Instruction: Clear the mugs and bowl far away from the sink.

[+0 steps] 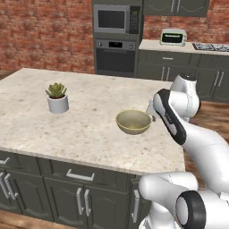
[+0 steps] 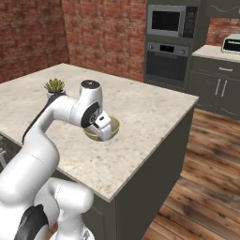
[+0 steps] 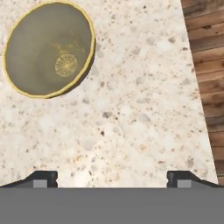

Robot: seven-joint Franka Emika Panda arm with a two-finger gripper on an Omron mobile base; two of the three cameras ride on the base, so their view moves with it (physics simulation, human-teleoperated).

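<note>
The olive-yellow bowl [image 1: 133,121] stands upright and empty on the island's stone counter [image 1: 85,134], near its right end. From the hand view the bowl [image 3: 48,48] lies at the upper left, its speckled inside showing. My gripper [image 3: 112,177] hovers over bare counter beside the bowl, open, with nothing between its fingertips [image 3: 43,177]. In the right base view my white hand covers the middle of the bowl [image 2: 115,125]. The mugs and the sink are out of view.
A white pot with a green plant [image 1: 58,103] stands on the counter left of the bowl. The counter's right edge drops to a wooden floor [image 3: 205,65] close to my gripper. Oven, microwave and dark cabinets [image 1: 116,44] line the far brick wall.
</note>
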